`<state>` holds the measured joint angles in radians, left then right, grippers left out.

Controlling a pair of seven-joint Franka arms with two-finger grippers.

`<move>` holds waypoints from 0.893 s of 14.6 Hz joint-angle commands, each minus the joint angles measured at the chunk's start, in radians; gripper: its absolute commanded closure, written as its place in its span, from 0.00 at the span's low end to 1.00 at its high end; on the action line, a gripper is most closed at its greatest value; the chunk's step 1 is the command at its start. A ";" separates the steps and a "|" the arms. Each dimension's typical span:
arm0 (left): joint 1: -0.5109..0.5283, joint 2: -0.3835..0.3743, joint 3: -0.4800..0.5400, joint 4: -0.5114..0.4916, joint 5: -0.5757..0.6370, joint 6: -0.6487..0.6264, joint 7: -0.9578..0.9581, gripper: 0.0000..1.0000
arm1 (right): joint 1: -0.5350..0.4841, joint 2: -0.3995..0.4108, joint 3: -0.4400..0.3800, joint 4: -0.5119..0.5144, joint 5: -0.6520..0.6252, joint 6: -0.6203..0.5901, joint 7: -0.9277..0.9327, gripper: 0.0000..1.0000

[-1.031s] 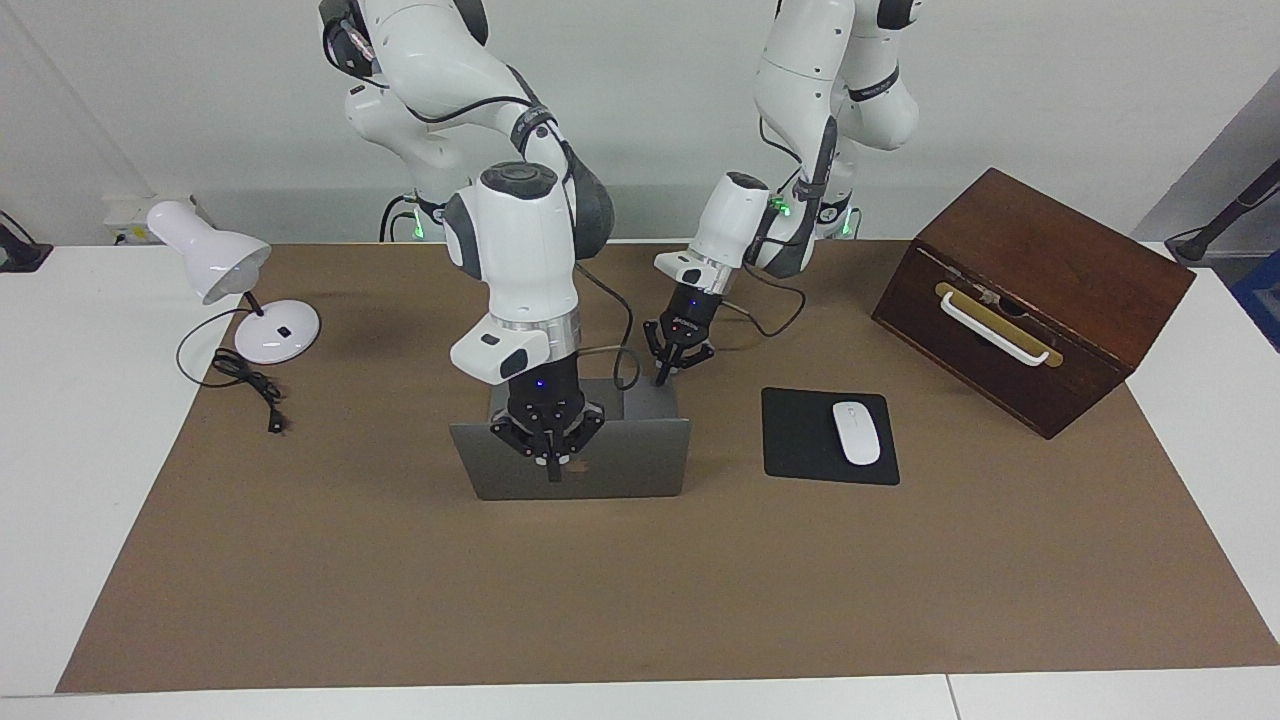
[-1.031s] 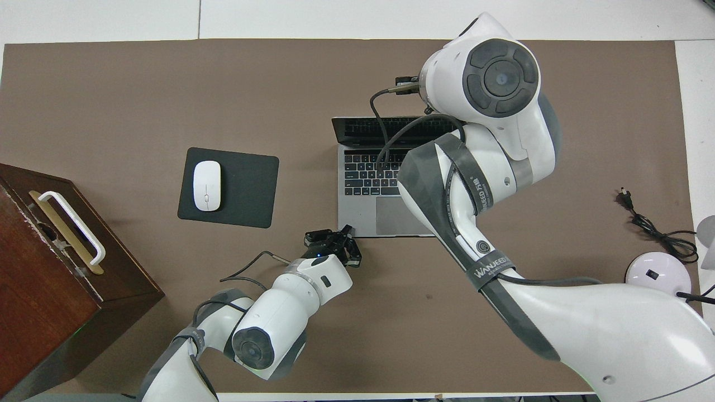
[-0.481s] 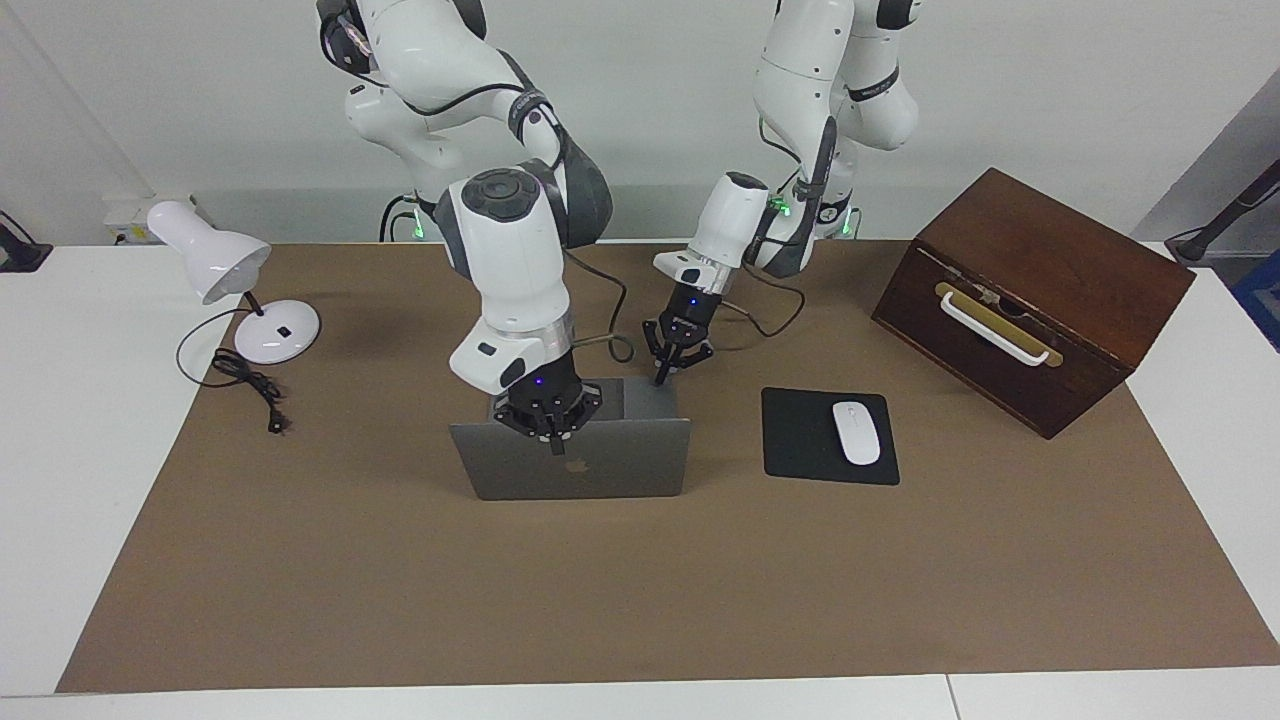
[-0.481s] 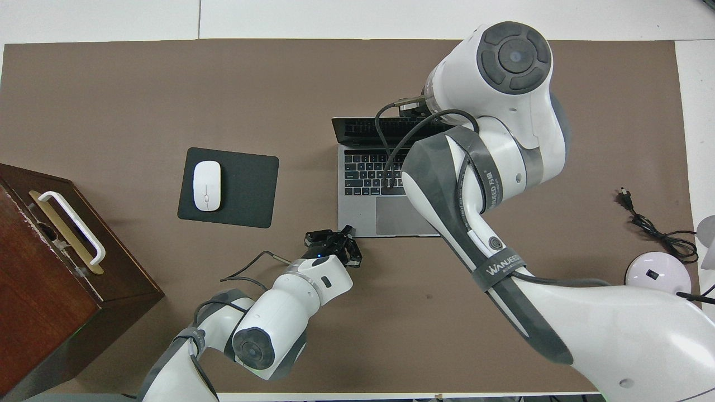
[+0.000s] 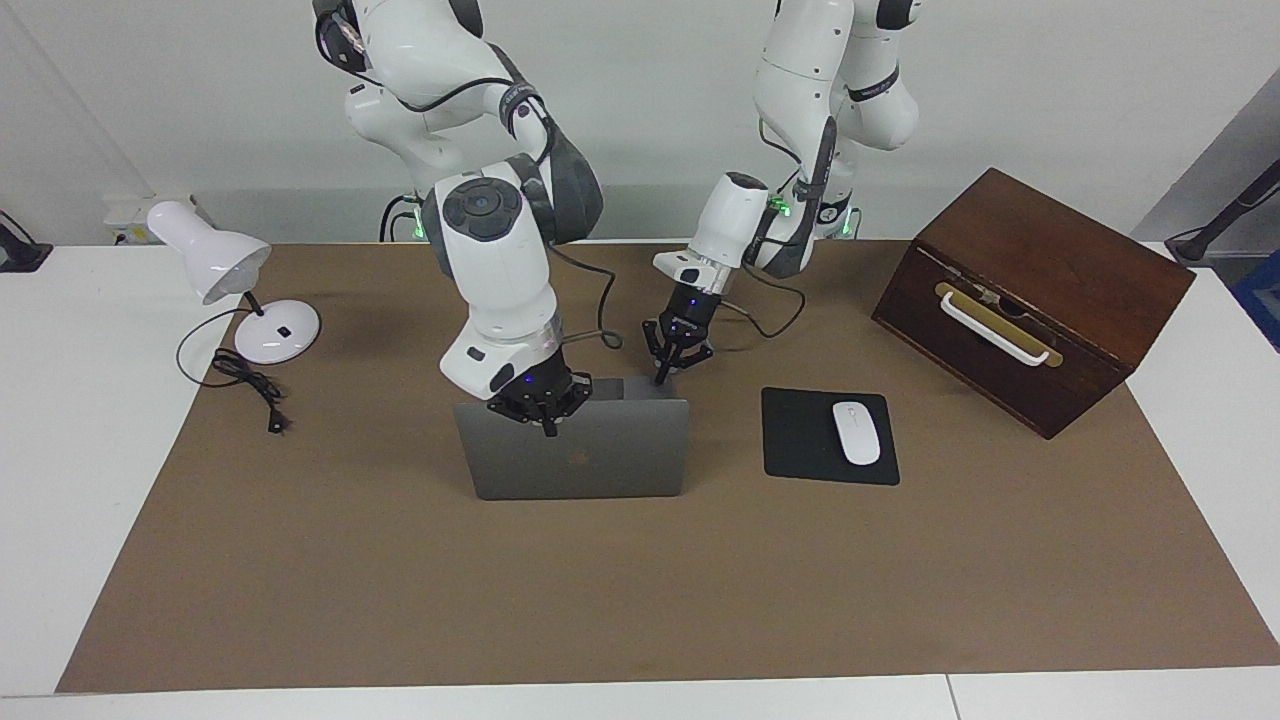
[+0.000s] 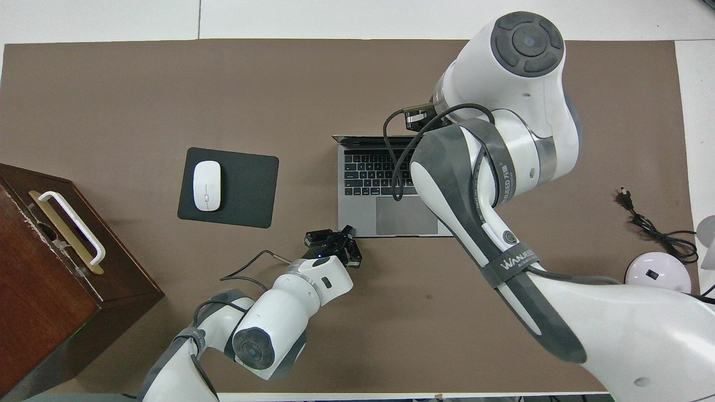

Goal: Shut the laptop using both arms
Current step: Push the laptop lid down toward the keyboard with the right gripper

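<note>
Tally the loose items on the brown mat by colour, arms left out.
Silver-grey: 1, laptop
Black: 1, mouse pad
White: 2, mouse, lamp
Dark brown: 1, wooden box
Total: 5

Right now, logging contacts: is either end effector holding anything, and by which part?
Nothing is held. The right end effector, shut, pushes the laptop lid near its top edge; the left end effector, shut, is at the base's corner.

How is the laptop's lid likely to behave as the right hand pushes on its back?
The laptop lid looks thin, rigid metal, so it should swing on its hinge as one stiff panel, not flex. The shut right hand rests on smooth metal and may slip. The left hand, shut at the base's corner, probably stops the base from sliding.
</note>
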<state>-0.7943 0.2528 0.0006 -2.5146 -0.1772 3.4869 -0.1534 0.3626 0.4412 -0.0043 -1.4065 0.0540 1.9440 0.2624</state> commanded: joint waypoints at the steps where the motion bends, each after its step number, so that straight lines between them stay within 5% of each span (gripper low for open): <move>1: -0.014 0.062 0.015 0.013 0.013 0.014 0.014 1.00 | -0.024 -0.006 0.015 -0.038 0.052 -0.017 -0.035 1.00; 13: 0.006 0.097 0.018 0.020 0.091 0.015 0.041 1.00 | -0.024 0.028 0.015 -0.095 0.099 -0.022 -0.035 1.00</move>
<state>-0.7928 0.2562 0.0155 -2.5170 -0.1101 3.4944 -0.1262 0.3544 0.4655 -0.0036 -1.4863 0.1134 1.9373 0.2591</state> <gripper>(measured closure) 0.991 0.991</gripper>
